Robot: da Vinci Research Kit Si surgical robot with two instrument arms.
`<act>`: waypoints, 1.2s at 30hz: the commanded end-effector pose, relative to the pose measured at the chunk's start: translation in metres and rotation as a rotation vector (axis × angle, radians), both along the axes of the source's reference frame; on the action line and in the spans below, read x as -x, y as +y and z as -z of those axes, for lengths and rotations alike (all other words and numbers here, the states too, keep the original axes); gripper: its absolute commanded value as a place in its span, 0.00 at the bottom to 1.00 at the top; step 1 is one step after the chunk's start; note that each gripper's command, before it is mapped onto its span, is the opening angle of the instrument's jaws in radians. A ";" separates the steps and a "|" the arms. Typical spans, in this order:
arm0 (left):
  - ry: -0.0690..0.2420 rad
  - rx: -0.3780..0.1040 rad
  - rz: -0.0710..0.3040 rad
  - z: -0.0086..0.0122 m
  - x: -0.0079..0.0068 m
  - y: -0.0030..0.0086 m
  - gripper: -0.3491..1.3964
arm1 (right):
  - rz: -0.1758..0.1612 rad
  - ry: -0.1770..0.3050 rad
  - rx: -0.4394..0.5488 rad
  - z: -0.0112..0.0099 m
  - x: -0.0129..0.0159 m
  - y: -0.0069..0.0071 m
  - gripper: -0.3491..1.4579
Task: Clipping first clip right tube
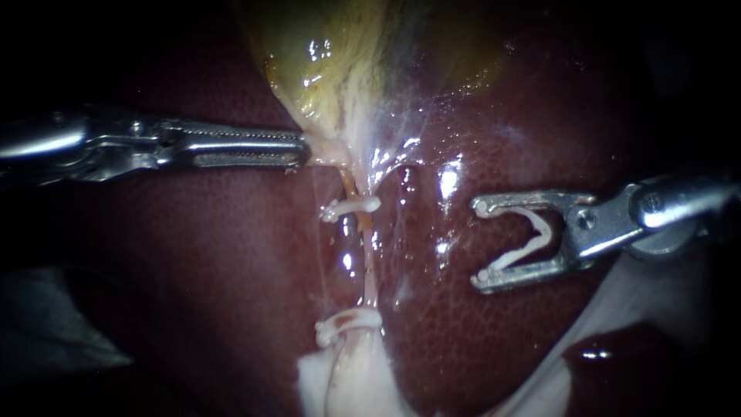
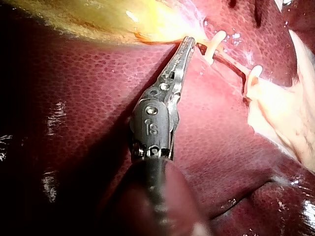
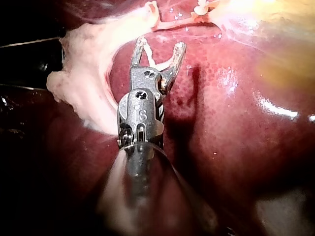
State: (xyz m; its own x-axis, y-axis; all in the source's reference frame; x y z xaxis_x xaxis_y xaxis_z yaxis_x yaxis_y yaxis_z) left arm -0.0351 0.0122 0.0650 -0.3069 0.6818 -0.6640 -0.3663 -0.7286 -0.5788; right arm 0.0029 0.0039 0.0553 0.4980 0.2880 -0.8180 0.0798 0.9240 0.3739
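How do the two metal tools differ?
The left instrument has long, narrow jaws closed on pale tissue below the gallbladder; the right instrument has short jaws spread wide, holding a white clip, apart from the tube. Both are slim metal shafts.

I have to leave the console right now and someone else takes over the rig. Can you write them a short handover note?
Left instrument: jaws shut on the lower end of the gallbladder.
Right instrument: jaws wide apart, gripping a loaded clip; it hangs over the liver, clear of the tubes.
Tube: runs down from the gallbladder with an upper clip and a lower clip across it.
Done: clip loaded, gallbladder held.
Left: carry the loaded clip to the right tube and close it there. I cannot tell for sure which strand that is.
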 end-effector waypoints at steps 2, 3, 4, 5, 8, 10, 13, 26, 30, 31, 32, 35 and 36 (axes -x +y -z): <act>-0.003 -0.004 -0.002 0.0010 -0.0005 0.0001 0.00 | 0.000 0.001 -0.001 0.0001 -0.0001 0.0000 0.47; -0.005 -0.007 -0.003 0.0017 -0.0009 0.0001 0.00 | 0.002 0.002 -0.002 0.0001 -0.0001 0.0000 0.47; -0.006 -0.011 -0.008 0.0022 -0.0012 0.0002 0.00 | 0.002 0.002 -0.002 0.0001 -0.0001 0.0000 0.47; -0.010 -0.014 -0.009 0.0030 -0.0017 0.0002 0.00 | 0.002 0.002 -0.002 0.0001 -0.0002 0.0000 0.47; -0.021 -0.011 0.010 0.0050 -0.0029 0.0006 0.00 | 0.002 0.002 -0.002 0.0001 -0.0002 0.0000 0.47; -0.033 -0.016 0.027 0.0066 -0.0039 0.0011 0.00 | 0.002 0.002 -0.002 0.0002 -0.0002 0.0000 0.47; -0.044 -0.004 0.040 0.0083 -0.0050 0.0016 0.00 | 0.003 0.003 -0.004 0.0002 -0.0003 0.0000 0.47; -0.047 0.001 0.047 0.0099 -0.0053 0.0012 0.00 | -0.002 0.001 -0.122 -0.0012 -0.0039 -0.0012 0.45; -0.046 0.007 0.046 0.0100 -0.0051 0.0011 0.00 | -0.024 -0.014 -0.170 -0.0028 -0.0062 -0.0024 0.45; -0.046 0.007 0.046 0.0101 -0.0051 0.0011 0.00 | -0.032 -0.020 -0.188 -0.0033 -0.0069 -0.0027 0.45; -0.046 0.007 0.046 0.0101 -0.0051 0.0011 0.00 | -0.032 -0.024 -0.198 -0.0037 -0.0074 -0.0029 0.45; -0.045 0.006 0.047 0.0103 -0.0051 0.0010 0.00 | -0.044 -0.027 -0.230 -0.0049 -0.0088 -0.0035 0.45; -0.045 0.006 0.047 0.0103 -0.0050 0.0010 0.00 | -0.044 -0.028 -0.233 -0.0053 -0.0091 -0.0036 0.45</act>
